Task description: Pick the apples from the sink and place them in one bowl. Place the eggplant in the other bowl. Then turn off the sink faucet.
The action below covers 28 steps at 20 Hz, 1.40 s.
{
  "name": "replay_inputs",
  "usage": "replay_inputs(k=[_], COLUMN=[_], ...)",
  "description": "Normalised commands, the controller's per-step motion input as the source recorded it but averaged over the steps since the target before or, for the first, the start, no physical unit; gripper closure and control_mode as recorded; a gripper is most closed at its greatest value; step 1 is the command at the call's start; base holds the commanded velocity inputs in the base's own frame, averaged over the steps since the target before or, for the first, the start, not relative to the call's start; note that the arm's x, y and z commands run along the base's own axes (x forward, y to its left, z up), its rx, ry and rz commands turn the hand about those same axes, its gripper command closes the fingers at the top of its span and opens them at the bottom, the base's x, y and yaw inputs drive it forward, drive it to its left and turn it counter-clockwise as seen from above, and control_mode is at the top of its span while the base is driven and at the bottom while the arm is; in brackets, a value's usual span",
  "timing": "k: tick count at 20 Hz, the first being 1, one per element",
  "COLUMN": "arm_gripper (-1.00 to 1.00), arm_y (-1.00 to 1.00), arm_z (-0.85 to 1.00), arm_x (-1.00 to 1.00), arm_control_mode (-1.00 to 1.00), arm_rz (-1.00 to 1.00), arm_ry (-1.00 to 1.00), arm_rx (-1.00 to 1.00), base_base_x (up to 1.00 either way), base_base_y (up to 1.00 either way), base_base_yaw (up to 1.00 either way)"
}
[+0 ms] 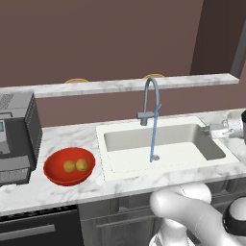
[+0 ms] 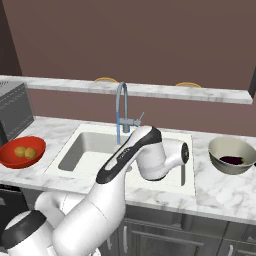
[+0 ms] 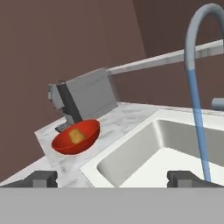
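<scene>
Two yellow-orange apples (image 1: 76,166) lie in the red bowl (image 1: 53,174) on the counter left of the sink (image 1: 163,166); they also appear as apples (image 2: 25,152) in the red bowl (image 2: 10,159). The dark eggplant (image 2: 232,160) lies in the greenish-grey bowl (image 2: 220,162) right of the sink. Water runs in a blue stream from the grey gooseneck faucet (image 1: 151,98) into the basin. My gripper (image 1: 211,129) hovers over the sink's right end, pointing left. In the hand view my gripper (image 3: 113,178) stands open and empty, with the faucet (image 3: 192,48) ahead on the right.
A grey boxy appliance (image 1: 17,139) stands on the counter at the far left, close behind the red bowl. A raised marble ledge (image 1: 120,86) runs along the back, against a brown wall. My own arm (image 2: 135,160) covers part of the sink.
</scene>
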Motion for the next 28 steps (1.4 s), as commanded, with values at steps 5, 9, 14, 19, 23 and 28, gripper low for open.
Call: replay_inputs(k=[5,9,14,19,23,28], arm_gripper=[-1.0,-1.0,-1.0,-1.0,-1.0,-1.0], arm_y=[-0.27,-0.17,-0.1,0.0,0.0,0.02], arm_z=[-0.03,-0.02,0.0,0.0,0.0,0.0], arm_x=[0.47,0.43,0.4,0.43,0.33,0.26], arm_control_mode=[-1.0,-1.0,-1.0,-1.0,-1.0,-1.0], arm_rz=[0.17,0.16,0.09,0.0,0.0,-0.03], arm_ry=[-0.17,-0.19,-0.12,-0.01,-0.01,0.0], arm_rx=[0.06,0.07,0.05,0.03,0.01,0.0], base_base_x=[0.0,0.0,0.0,0.0,0.0,0.0], base_base_y=[0.0,0.0,0.0,0.0,0.0,0.0], base_base_yaw=[0.0,0.0,0.0,0.0,0.0,0.0])
